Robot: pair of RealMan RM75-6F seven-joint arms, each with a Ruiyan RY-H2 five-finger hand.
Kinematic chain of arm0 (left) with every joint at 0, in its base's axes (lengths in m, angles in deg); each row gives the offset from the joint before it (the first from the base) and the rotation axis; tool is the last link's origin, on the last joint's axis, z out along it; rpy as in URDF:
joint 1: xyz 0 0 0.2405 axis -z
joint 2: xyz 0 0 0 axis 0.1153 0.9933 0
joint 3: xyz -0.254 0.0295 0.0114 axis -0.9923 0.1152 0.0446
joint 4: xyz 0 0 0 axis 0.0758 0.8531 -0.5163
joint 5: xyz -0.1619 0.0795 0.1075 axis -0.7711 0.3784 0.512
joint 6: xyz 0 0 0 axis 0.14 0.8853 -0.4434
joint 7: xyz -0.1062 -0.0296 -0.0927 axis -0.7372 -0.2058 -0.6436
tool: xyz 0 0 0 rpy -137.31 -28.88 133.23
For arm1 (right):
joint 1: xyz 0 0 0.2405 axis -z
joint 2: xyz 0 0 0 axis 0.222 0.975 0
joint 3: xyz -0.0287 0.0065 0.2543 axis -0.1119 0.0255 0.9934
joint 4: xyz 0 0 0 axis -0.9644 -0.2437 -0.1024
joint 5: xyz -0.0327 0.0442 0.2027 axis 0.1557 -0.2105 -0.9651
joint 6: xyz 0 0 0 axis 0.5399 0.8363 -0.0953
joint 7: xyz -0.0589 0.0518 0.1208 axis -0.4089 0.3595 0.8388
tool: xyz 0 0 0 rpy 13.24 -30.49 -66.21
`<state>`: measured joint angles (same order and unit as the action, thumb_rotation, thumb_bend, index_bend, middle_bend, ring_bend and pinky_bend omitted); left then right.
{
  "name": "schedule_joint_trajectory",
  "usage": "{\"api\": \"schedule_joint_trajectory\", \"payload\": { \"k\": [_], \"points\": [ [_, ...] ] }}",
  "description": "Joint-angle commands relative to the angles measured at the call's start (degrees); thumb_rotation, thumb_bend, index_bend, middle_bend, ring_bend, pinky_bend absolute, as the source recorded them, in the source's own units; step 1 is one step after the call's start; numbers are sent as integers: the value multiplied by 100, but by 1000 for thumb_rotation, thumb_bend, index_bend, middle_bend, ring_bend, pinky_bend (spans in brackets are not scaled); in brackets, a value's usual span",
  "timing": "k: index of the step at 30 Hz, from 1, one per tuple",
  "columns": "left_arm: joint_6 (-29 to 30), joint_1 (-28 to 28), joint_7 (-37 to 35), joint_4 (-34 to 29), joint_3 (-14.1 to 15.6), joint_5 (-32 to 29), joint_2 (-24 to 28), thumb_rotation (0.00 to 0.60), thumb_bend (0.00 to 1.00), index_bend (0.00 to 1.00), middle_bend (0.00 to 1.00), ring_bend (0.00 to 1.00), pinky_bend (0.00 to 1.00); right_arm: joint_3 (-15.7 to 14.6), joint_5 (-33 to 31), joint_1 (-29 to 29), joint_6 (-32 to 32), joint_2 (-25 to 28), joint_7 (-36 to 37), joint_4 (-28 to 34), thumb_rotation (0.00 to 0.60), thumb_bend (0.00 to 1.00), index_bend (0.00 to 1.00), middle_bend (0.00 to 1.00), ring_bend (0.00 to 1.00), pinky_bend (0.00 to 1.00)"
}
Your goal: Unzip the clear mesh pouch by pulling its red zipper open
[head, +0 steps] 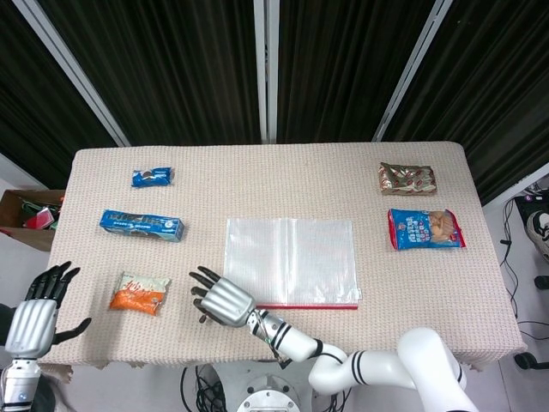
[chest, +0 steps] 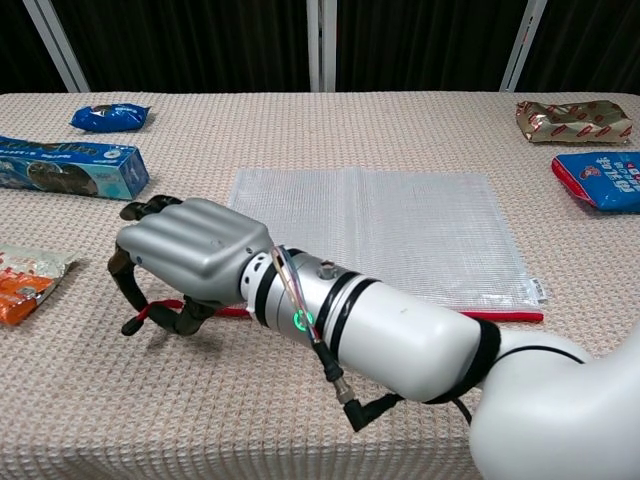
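We locate the pouch [head: 291, 259] flat at desk centre. Right hand [chest: 185, 262] pinches the red zipper [chest: 500, 316] pull at its left end; left hand [head: 39, 307] moves open. We should pull straight along the zipper.

A beige woven cloth [head: 283, 167] is spread over the table. At its far left a small blue packet [head: 153, 177] is laid, and nearer, a long blue box [head: 142, 225] is set slightly askew. Closer to the front edge on the left, an orange and white bag [head: 139, 293] is placed. At the far right a brown and red wrapper [head: 407, 178] is seen, with a blue and red snack bag [head: 425, 228] just in front of it. Off the table's left end, a cardboard box [head: 26, 216] is partly shown. Dark curtains [head: 180, 60] are hung behind.
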<state>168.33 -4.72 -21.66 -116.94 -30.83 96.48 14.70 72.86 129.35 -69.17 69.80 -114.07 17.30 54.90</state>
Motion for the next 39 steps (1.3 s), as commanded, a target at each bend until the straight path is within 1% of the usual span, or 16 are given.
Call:
{"api": "schedule_joint_trajectory", "payload": {
  "k": [1, 5, 9, 12, 15, 18, 23, 28, 34, 39],
  "points": [
    [-235, 261, -465, 37, -29, 158, -42, 600, 155, 114, 60, 39, 106, -146, 301, 184, 396, 327, 215, 391, 600, 477, 827, 283, 1, 0],
    [-624, 725, -1255, 143, -85, 394, -172, 600, 154, 122, 60, 40, 106, -251, 603, 335, 778, 775, 423, 883, 600, 477, 864, 308, 18, 0],
    [-910, 1241, -1971, 226, -121, 754, -341, 600, 155, 147, 61, 39, 106, -310, 888, 439, 1121, 1132, 533, 1215, 600, 477, 879, 315, 23, 0],
    [-1109, 1661, -2494, 269, -118, 1053, -455, 600, 157, 185, 69, 39, 106, -304, 1036, 512, 1357, 1315, 563, 1362, 600, 477, 880, 306, 22, 0],
    [-1291, 2052, -2874, 345, -128, 1264, -611, 600, 166, 222, 75, 40, 106, -269, 1162, 553, 1557, 1416, 627, 1430, 600, 482, 881, 292, 21, 0],
    [-1427, 2378, -3121, 435, -174, 1352, -795, 600, 191, 244, 76, 40, 106, -245, 1269, 585, 1730, 1466, 719, 1422, 600, 493, 880, 283, 11, 0],
    [-1610, 2787, -3268, 513, -160, 1451, -1028, 600, 212, 280, 76, 40, 106, -205, 1330, 646, 1905, 1506, 745, 1401, 600, 497, 881, 280, 3, 0],
    [-1749, 3036, -3237, 463, -102, 1456, -1174, 600, 222, 317, 86, 40, 106, -194, 1338, 673, 1947, 1534, 801, 1379, 600, 500, 881, 280, 3, 0],
    [-2030, 3316, -3256, 501, -118, 1239, -1413, 600, 235, 338, 87, 40, 106, -161, 1343, 681, 2000, 1513, 960, 1336, 600, 504, 881, 280, 3, 0],
    [-2118, 3419, -3241, 602, -122, 1034, -1603, 600, 244, 359, 91, 40, 106, -133, 1365, 686, 2059, 1519, 1065, 1325, 600, 509, 882, 281, 3, 0]
  ]
}}
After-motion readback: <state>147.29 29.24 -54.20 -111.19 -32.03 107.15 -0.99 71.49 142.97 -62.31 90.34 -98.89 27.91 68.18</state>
